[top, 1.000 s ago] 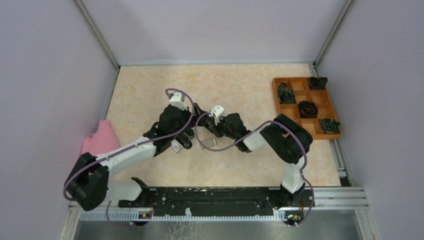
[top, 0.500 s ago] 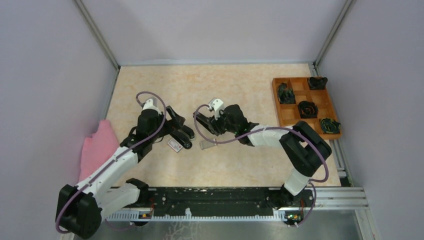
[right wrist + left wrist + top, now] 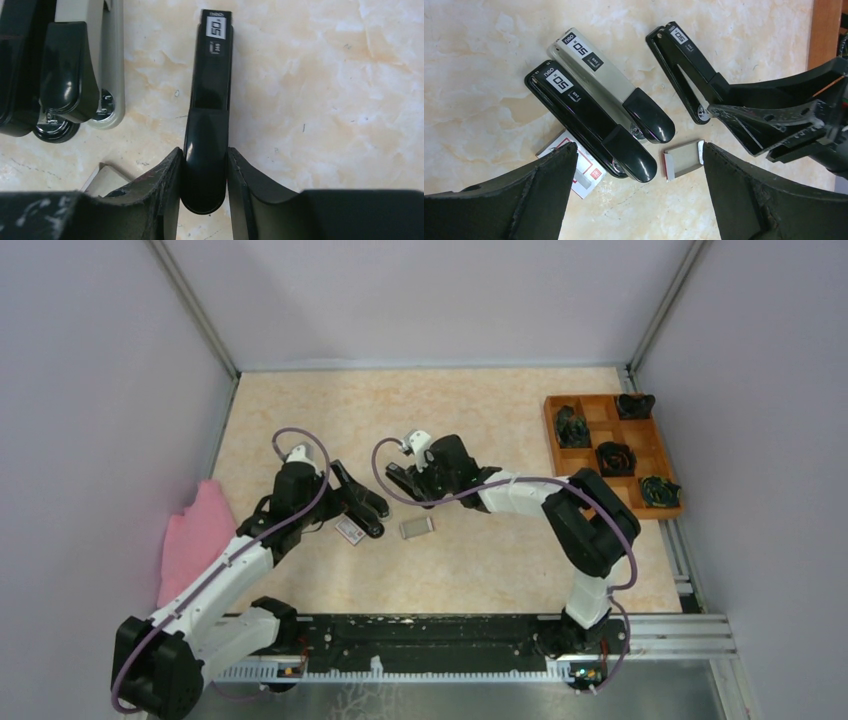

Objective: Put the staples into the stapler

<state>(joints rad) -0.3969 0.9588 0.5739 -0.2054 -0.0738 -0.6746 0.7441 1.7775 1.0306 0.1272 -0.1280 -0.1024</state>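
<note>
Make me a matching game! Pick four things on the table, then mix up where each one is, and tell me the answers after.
Things:
1. black plastic stapler set apart from the other two
2. grey stapler with a black cap
3. small open grey cardboard tray
4. small red-and-white box

Places:
A. loose on the table, touching no stapler
B. between the fingers of the right end effector
C. side by side with the second black stapler
D. peeking out from beside that second black stapler

Pairs: 1-B, 2-C, 3-A, 4-D
</note>
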